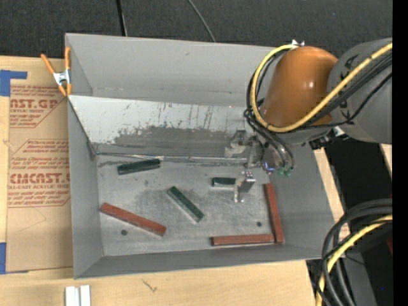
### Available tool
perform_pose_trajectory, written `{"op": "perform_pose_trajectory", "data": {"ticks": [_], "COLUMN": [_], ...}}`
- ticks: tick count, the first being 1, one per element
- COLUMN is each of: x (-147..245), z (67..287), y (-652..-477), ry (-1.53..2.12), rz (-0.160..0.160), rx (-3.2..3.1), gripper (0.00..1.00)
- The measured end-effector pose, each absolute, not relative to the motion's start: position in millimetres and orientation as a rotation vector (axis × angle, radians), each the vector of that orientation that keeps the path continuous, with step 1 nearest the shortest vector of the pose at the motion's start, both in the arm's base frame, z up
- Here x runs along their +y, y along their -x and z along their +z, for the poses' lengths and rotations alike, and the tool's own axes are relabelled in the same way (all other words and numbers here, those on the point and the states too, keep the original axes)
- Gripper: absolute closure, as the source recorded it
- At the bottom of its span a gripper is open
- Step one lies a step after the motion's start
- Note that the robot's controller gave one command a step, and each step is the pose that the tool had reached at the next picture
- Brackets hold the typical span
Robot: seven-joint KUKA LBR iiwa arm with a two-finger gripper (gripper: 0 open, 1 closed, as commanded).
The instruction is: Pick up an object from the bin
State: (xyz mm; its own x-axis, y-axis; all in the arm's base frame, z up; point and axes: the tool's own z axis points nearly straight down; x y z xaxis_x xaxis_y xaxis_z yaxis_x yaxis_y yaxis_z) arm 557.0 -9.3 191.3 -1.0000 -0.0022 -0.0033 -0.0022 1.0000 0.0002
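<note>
Currently the gripper (pixel 243 187) sits low in the right half of the bin (pixel 159 81), close to its floor, with the arm's orange wrist cover (pixel 298 85) and yellow cables (pixel 256 94) hanging above it. Whether the gripper is spread or pressed together cannot be told, because its metal parts merge with the grey floor.

Just to its left a short green block (pixel 223 182) lies flat on the floor. The block's right end is touching the gripper or very nearly so; I cannot tell which. Nothing shows as pinched, so the block counts as lying in the bin, not as held.

From nearness alone, that block looks like the likely target. It lies in the open, away from every wall, which leaves room on both its long sides for a grasp.

The other things are less handy. A red bar by the right wall (pixel 274 212) and a red bar by the front wall (pixel 242 240) meet near the corner, and lying so close to the walls they leave little space to get around them. A slanted green bar (pixel 185 204) lies mid-floor, a dark green bar (pixel 138 166) lies towards the back left, and a long red bar (pixel 132 219) lies front left. All three are well apart from the gripper.

The pick itself is not yet made.
</note>
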Motion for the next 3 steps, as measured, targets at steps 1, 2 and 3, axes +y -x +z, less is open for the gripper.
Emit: {"op": "perform_pose_trajectory", "data": {"ticks": [1, 2, 3], "x": [-14, -22, -37], "z": [152, 133, 81], "y": [-554.3, -566.9, -582.4], "ry": [0.119, 0.517, 0.57], "rz": [-0.001, -0.002, -0.002], "rx": [3.145, 3.089, 3.057], "gripper": [0.0, 0.0, 1.0]}}
